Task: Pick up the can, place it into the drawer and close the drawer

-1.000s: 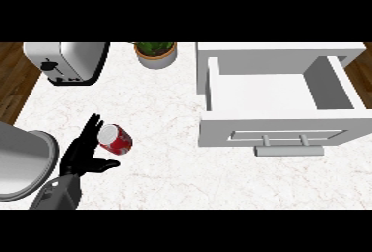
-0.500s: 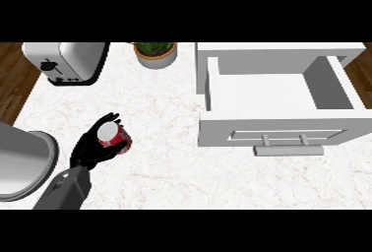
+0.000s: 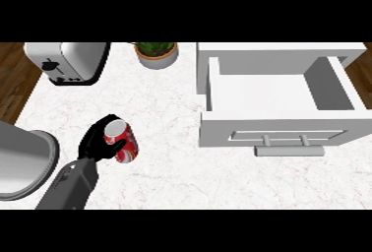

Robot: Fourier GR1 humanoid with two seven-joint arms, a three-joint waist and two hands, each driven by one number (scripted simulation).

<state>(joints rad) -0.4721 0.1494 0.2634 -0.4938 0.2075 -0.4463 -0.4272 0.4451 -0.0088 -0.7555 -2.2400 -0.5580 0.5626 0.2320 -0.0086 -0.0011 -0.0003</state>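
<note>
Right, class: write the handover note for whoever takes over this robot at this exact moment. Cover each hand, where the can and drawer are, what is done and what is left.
Left hand: fingers curled round the red can, at the left of the counter, beside the metal pot.
Right hand: not in view.
Drawer: pulled open at the right, nothing visible inside, handle facing the robot.
Done: the can is gripped. Whether it is off the counter yet cannot be told.
Left: carry the can right to the drawer, set it inside, let go, then push the drawer shut.
Toaster and potted plant at the back are out of the likely path.
</note>
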